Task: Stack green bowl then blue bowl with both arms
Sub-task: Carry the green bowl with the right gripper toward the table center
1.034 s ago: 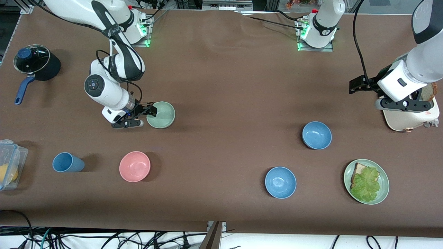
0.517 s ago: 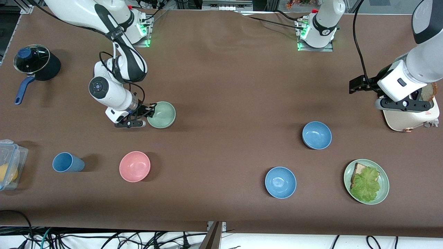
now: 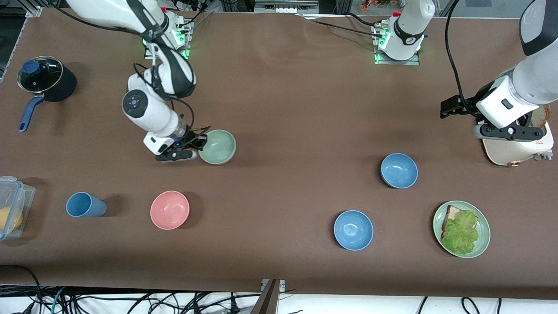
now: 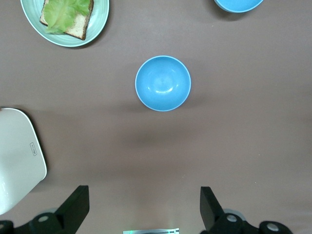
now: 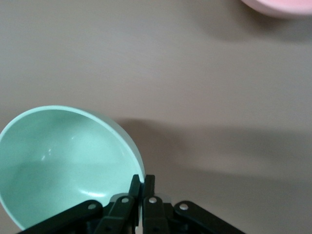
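Note:
The green bowl (image 3: 219, 147) (image 5: 63, 161) sits low over the table, toward the right arm's end. My right gripper (image 3: 201, 144) (image 5: 142, 179) is shut on its rim, one finger inside the bowl and one outside. Two blue bowls lie toward the left arm's end, one (image 3: 399, 170) (image 4: 163, 83) farther from the front camera than the other (image 3: 353, 230) (image 4: 239, 4). My left gripper (image 3: 508, 132) (image 4: 144, 207) hangs open and empty over the toaster's edge, where the left arm waits.
A pink bowl (image 3: 169, 209) (image 5: 282, 6) and a blue cup (image 3: 85, 205) lie nearer to the front camera than the green bowl. A white toaster (image 3: 514, 150) (image 4: 17, 156) and a green plate (image 3: 438, 218) (image 4: 99, 19) with bread and lettuce are at the left arm's end. A black pot (image 3: 45, 78) and a plastic box (image 3: 11, 207) are at the right arm's end.
My right gripper has shut on the green bowl's rim and carried the bowl a short way toward the left arm's end. The left arm has not moved.

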You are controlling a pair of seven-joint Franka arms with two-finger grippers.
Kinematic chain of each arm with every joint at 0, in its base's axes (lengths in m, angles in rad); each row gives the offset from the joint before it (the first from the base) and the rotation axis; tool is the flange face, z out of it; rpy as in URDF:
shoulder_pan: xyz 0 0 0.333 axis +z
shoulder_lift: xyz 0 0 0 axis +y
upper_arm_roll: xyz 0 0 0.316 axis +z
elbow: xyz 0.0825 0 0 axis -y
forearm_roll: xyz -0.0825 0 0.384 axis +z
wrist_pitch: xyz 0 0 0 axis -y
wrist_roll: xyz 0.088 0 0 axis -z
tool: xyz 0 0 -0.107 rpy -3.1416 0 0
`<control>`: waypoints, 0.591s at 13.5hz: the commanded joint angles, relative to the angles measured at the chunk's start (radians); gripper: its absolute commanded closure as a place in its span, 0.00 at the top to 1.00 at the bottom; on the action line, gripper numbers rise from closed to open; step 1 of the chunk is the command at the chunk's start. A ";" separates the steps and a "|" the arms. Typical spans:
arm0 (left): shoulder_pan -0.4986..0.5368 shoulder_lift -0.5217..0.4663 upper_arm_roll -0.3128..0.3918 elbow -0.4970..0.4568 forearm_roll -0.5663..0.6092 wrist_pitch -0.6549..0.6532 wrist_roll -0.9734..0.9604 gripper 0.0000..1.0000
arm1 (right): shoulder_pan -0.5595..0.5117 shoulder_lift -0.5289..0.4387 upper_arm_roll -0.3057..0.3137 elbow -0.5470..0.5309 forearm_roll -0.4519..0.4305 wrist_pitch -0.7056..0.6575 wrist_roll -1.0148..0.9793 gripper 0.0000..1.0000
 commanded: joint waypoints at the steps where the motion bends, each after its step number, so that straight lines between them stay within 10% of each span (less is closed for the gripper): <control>1: 0.023 0.008 0.004 0.021 -0.025 -0.024 0.028 1.00 | 0.096 0.092 0.001 0.158 -0.002 -0.014 0.085 0.00; 8: 0.066 0.011 0.004 0.021 -0.025 -0.029 0.089 1.00 | 0.398 0.426 -0.043 0.624 -0.210 -0.130 0.499 0.00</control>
